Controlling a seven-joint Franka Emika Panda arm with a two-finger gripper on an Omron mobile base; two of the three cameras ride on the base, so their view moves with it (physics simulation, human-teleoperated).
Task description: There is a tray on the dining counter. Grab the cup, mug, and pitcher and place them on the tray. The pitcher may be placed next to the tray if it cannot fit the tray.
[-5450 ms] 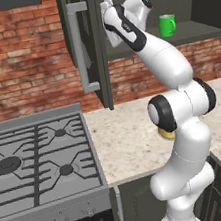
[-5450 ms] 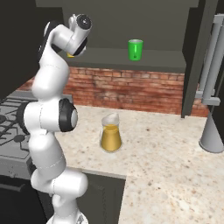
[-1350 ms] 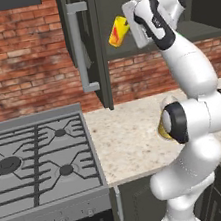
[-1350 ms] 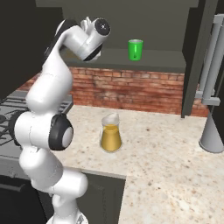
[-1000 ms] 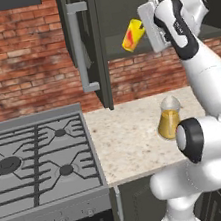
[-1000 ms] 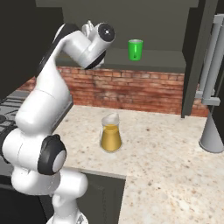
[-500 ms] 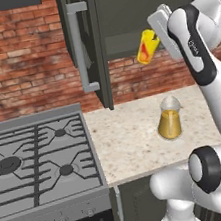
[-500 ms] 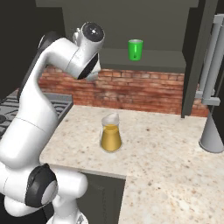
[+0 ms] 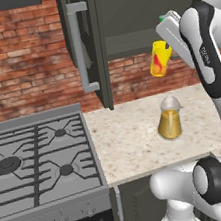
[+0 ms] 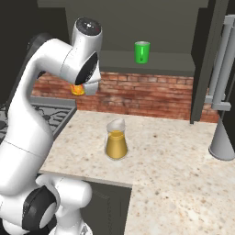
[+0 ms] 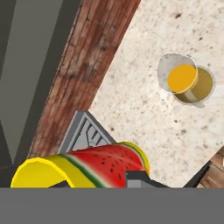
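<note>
My gripper (image 9: 166,53) is shut on the yellow cup (image 9: 159,59), which has a watermelon print and hangs tilted in the air well above the counter. In the hand view the cup (image 11: 83,168) lies across the fingertips (image 11: 138,177), with the pitcher (image 11: 186,81) seen from above on the counter. From the right base, the cup (image 10: 77,89) peeks out under the hand (image 10: 85,87). The pitcher (image 10: 116,140), holding amber liquid, stands upright on the speckled counter. The green mug (image 10: 142,52) stands on the cabinet shelf. The tray and the dining counter are out of view.
A gas stove (image 9: 39,159) sits left of the counter (image 9: 134,149). The dark cabinet door (image 9: 84,45) hangs open above it. A grey tapered vessel (image 10: 222,137) stands at the right on the counter. A brick wall (image 9: 18,61) runs behind.
The arm has swung to the right and down with the cup, away from the cabinet shelf, to a spot in front of the brick wall. Pitcher and mug have not moved.
</note>
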